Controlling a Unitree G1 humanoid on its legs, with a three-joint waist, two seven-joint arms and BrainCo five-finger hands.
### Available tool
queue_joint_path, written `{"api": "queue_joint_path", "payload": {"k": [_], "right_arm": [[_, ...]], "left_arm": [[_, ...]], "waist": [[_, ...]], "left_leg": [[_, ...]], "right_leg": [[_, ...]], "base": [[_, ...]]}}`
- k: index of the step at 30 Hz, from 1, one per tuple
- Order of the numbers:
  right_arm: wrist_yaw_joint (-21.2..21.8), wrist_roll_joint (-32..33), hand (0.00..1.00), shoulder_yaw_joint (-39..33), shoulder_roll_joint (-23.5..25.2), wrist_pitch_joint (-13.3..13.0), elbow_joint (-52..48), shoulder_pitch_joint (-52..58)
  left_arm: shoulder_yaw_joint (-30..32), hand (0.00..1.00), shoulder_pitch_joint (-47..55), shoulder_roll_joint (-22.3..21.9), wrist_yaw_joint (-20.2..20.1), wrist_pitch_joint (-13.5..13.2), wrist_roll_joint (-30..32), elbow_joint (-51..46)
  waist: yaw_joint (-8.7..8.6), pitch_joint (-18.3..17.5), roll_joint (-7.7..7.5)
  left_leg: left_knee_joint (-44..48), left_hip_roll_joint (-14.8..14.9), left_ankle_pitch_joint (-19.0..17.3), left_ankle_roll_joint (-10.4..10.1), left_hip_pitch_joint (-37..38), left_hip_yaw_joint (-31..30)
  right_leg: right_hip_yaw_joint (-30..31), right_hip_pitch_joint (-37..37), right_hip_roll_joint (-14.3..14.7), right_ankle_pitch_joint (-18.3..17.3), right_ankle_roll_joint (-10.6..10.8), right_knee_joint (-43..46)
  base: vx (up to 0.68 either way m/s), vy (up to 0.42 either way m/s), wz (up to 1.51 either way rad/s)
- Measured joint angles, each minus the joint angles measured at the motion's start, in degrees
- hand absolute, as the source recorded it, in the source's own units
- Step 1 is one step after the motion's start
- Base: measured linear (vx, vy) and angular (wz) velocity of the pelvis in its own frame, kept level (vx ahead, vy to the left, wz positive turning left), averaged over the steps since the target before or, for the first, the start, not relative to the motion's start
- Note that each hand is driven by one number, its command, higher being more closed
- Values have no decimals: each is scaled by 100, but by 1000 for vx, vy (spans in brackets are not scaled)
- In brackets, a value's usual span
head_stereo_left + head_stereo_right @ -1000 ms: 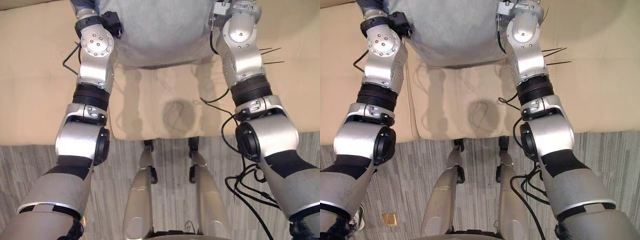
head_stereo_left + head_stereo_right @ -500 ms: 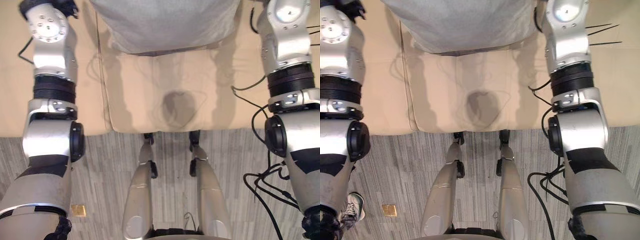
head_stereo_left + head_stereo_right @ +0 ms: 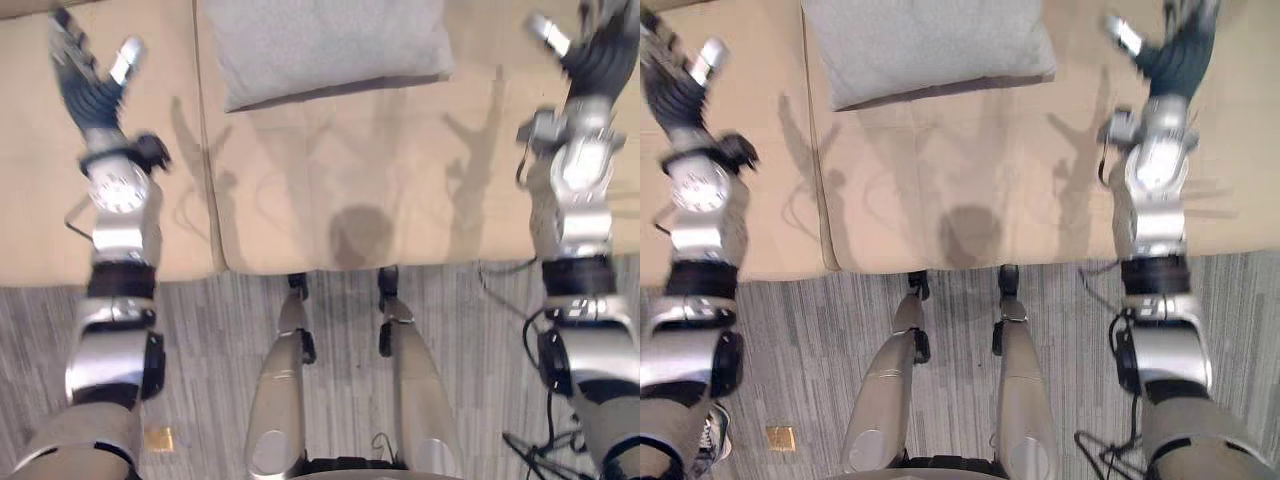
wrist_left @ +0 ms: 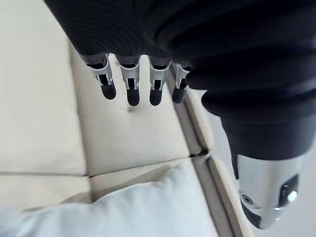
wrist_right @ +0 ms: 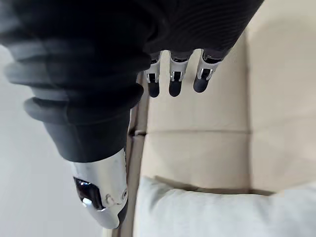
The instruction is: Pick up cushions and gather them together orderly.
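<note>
A grey cushion [image 3: 325, 45] leans against the backrest on the beige sofa seat [image 3: 340, 180], far from the sofa's front edge. My left hand [image 3: 90, 75] is raised to the left of the cushion, fingers straight and spread, holding nothing. To the cushion's right my right hand [image 3: 600, 50] is likewise open and empty. Both hands are apart from the cushion. In the left wrist view the straight fingers [image 4: 131, 89] hang over the seat with a pale cushion [image 4: 148, 207] past them. The right wrist view has its fingers [image 5: 175, 81] above the seat and a cushion [image 5: 222, 212].
A seam [image 3: 205, 150] splits the sofa seat left of the cushion. The sofa's front edge [image 3: 320, 268] meets a grey striped carpet [image 3: 200, 340]. A small tan square [image 3: 157, 440] lies on the carpet, and a person's shoe [image 3: 708, 435] shows at the lower left.
Both arms have swung outward and back from the cushion. The hands, earlier out of sight beside the cushion, now show open and empty; the cushion rests leaning back on the seat, farther from me.
</note>
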Motion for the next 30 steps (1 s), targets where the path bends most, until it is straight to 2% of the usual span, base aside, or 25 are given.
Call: {"api": "queue_joint_path", "payload": {"k": [4, 5, 7, 9, 14, 18, 22, 26, 27, 28, 29, 30], "right_arm": [[304, -217, 0, 182, 871, 12, -339, 1938], [421, -488, 0, 346, 1107, 59, -311, 2500], [597, -997, 0, 614, 1385, 135, -76, 3138], [761, -1377, 0, 696, 1528, 191, 292, 3519], [1097, -2188, 0, 627, 1604, 338, 1728, 4123], [1240, -2491, 0, 448, 1562, 399, 2178, 4421], [1366, -2587, 0, 327, 1511, 518, 2629, 4521], [1374, -2551, 0, 212, 1512, 568, 2832, 4360], [1327, -2459, 0, 195, 1564, 608, 2843, 4314], [1300, -2425, 0, 192, 1555, 613, 2853, 4314], [1291, -2321, 0, 178, 1558, 634, 2889, 4294], [1285, -2260, 0, 178, 1640, 712, 2910, 4290]], "left_arm": [[-411, 0, 1792, -1025, -393, 19, 265, -223], [-593, 0, 2350, -1291, -584, 51, 406, -219], [-829, 0, 3111, -1502, -850, 122, 618, -194], [-923, 0, 3535, -1528, -1049, 131, 810, -18], [-795, 0, 4392, -1528, -1486, 241, 1198, 936], [-671, 0, 4613, -1533, -1700, 299, 1475, 1323], [-659, 0, 4697, -1512, -1825, 312, 1663, 1561], [-656, 0, 4609, -1481, -1822, 323, 1721, 1588], [-658, 0, 4461, -1433, -1824, 334, 1704, 1587], [-658, 0, 4408, -1439, -1816, 346, 1697, 1584], [-600, 0, 4379, -1476, -1813, 356, 1679, 1554], [-458, 0, 4353, -1493, -1800, 372, 1617, 1538]], "waist": [[-3, -32, -8], [12, -228, -15], [6, -529, -18], [8, -687, -14], [1, -1412, -105], [-24, -1711, -129], [-146, -1808, -239], [-147, -1793, -367], [-154, -1778, -473], [-156, -1775, -468], [-165, -1722, -362], [-199, -1671, -363]], "left_leg": [[1, 7, -172, 27, 457, 0], [0, 5, -234, -15, 505, -1], [0, 5, -291, -35, 615, -7], [1, -1, -331, -45, 846, -5], [-1, -70, -586, -11, 1734, 138], [-3, -109, -749, 0, 2227, 253], [-15, -122, -860, -15, 2697, 462], [38, -137, -867, 0, 2553, 847], [516, -182, -953, 196, 2107, 912], [755, -146, -1024, 298, 1917, 907], [936, 66, -1115, 342, 1815, 925], [1047, 120, -1117, 352, 1822, 892]], "right_leg": [[-21, 525, -1, -103, 17, -145], [-23, 604, 0, -166, 21, -209], [-37, 784, 5, -183, 32, -360], [-54, 1081, 7, -185, 39, -493], [2, 2099, 2, -195, 121, -947], [136, 2576, -35, -225, 164, -1091], [339, 2945, -38, -244, 193, -1191], [771, 2624, -20, -46, 375, -1173], [868, 2274, -134, 202, 562, -1049], [865, 2144, -133, 305, 635, -1008], [763, 2093, -17, 324, 671, -863], [479, 1865, -51, -301, 322, 375]], "base": [[17, -72, 2], [62, -70, 2], [91, -62, 0], [93, -46, 3], [135, -44, -6], [77, -1, -19], [22, 6, -20], [-34, 12, -53], [-72, 28, -55], [-57, 0, -38], [-83, -30, -14], [-99, -53, 11]]}}
